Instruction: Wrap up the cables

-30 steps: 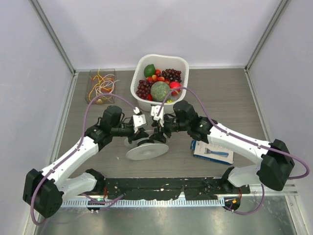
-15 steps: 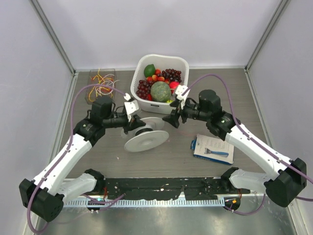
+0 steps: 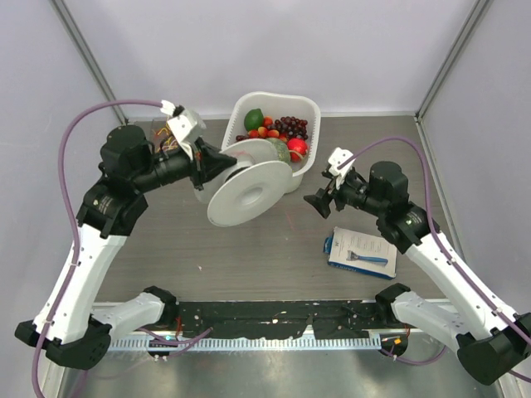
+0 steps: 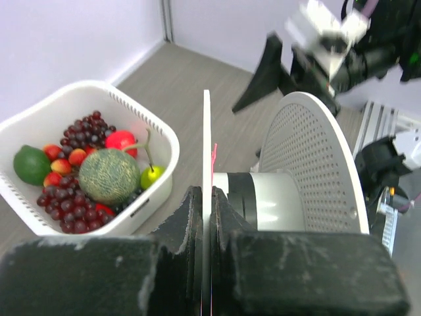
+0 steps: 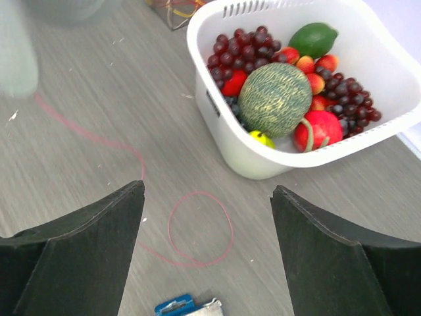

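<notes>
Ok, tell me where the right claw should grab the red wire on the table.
Take the red wire at the arc of its loop, straight down from above, right claw astride the strand. It lies flat and string-thin on the table, so a sideways approach would likely miss.

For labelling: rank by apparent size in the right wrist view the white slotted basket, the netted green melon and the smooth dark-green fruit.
1. white slotted basket
2. netted green melon
3. smooth dark-green fruit, though it sits farther off

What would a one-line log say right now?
left tool: shut on white spool, aloft | right tool: open, empty | red cable: loose loop on table
</notes>
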Controlling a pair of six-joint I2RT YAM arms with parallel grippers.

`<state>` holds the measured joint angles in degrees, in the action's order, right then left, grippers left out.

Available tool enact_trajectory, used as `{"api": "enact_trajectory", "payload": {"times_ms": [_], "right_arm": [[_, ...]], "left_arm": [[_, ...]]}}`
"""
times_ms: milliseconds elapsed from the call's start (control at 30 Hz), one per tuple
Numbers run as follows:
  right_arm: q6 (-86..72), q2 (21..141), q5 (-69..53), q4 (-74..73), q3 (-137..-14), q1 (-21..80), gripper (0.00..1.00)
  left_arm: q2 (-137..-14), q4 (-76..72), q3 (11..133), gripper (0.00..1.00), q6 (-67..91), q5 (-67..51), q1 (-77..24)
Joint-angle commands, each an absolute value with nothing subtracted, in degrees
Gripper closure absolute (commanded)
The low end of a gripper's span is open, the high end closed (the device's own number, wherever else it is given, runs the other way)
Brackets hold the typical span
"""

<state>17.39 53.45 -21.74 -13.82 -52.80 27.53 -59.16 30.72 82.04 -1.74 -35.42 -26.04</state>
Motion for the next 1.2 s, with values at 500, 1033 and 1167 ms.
{"api": "enact_trajectory", "payload": {"times_ms": [500,1033,1167], "right_arm": [[2.2,57.9,-32.9,11.6,-39.7,36.0,0.17],[-5.3,66.8,-21.9,27.3,-35.7,41.0,0.51],[-0.3,64.8,-22.0,19.5,-38.1,43.3,0.95]], "left_arm": [[-64.1,24.4,97.9,1.00,19.5,-31.3,-23.8],[-63.2,17.4,93.8,1.00,35.2,-23.4,-20.0],[-63.0,21.3,93.5,1.00,37.5,-15.8,-19.8]]}}
